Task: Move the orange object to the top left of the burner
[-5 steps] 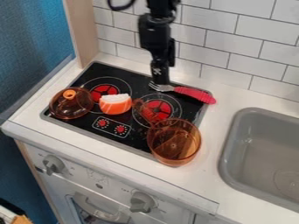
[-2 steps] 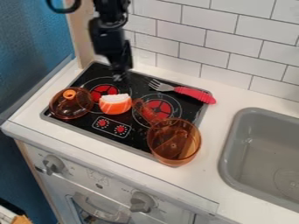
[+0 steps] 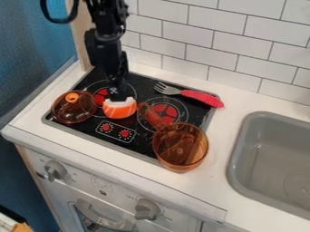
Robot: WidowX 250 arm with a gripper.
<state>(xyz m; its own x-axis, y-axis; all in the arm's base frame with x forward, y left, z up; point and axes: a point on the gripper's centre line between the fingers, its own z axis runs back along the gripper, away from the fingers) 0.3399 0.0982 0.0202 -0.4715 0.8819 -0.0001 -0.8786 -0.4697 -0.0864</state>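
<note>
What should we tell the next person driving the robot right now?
Gripper: right at the white top of the orange piece; I can't tell if it has hold.
Orange piece: on the stove, between the lid and the pot.
Done: gripper is at the piece.
Left: get it to the burner's top left, then let go.

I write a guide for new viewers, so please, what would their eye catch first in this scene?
Probably the bright orange-and-white toy sushi piece on the black toy stove, with the black metal-like tool right at its rear edge. Next, the see-through amber pan at the stove's front right, and the silver fork with a red handle lying behind it.
</note>
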